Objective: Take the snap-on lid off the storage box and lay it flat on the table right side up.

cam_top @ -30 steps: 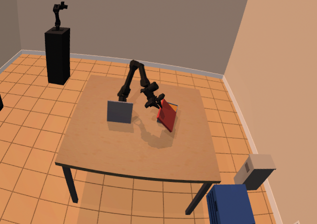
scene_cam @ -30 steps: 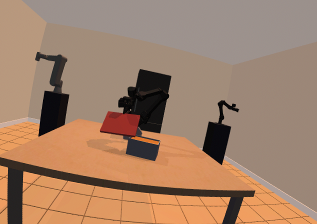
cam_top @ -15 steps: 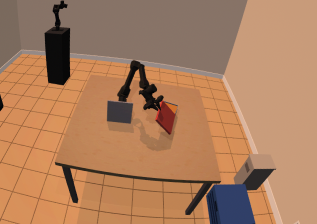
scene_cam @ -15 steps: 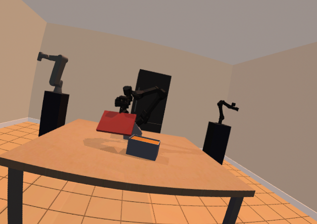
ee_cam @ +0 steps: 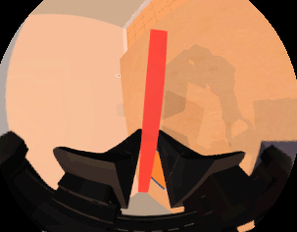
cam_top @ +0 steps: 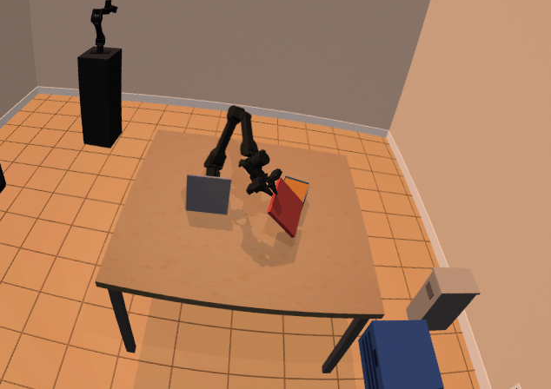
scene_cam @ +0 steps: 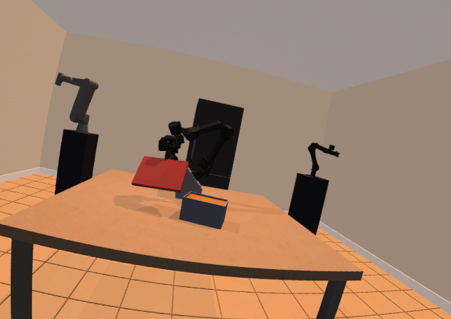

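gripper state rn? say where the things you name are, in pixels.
Gripper (cam_top: 272, 192) (scene_cam: 170, 158) (ee_cam: 150, 133): closed on the red lid (cam_top: 288, 211) (scene_cam: 160, 174) (ee_cam: 158, 77), holding it tilted, off the box (cam_top: 297, 187) (scene_cam: 202, 213).
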Motion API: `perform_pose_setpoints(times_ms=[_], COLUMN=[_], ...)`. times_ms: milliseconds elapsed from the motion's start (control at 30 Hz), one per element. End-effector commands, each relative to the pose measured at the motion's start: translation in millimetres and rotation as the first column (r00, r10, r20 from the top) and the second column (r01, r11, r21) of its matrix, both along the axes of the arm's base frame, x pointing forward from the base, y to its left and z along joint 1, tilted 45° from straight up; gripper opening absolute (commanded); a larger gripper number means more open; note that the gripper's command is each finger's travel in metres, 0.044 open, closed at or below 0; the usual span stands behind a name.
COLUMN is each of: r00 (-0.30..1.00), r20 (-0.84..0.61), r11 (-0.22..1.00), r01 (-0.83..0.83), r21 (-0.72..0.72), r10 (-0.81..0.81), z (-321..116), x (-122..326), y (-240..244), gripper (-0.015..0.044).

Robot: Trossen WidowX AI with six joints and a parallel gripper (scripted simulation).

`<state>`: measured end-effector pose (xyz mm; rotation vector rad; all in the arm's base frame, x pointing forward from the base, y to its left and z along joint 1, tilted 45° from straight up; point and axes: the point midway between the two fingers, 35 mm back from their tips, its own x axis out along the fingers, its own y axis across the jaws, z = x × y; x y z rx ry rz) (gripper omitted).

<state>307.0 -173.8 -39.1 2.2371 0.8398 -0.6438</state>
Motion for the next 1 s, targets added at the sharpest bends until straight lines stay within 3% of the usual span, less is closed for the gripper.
perform_pose_setpoints(times_ms=[0,967], r00=[1.0,1.0], r20=[0.012,0.011], r11=[1.0,1.0], r01=[-0.001,-0.001], r21=[-0.007,-0.011], r10=[0.001,0.001], z=[-3,-39], x=[-1,-19], y=[-8,-50], gripper=[0.0,0.0])
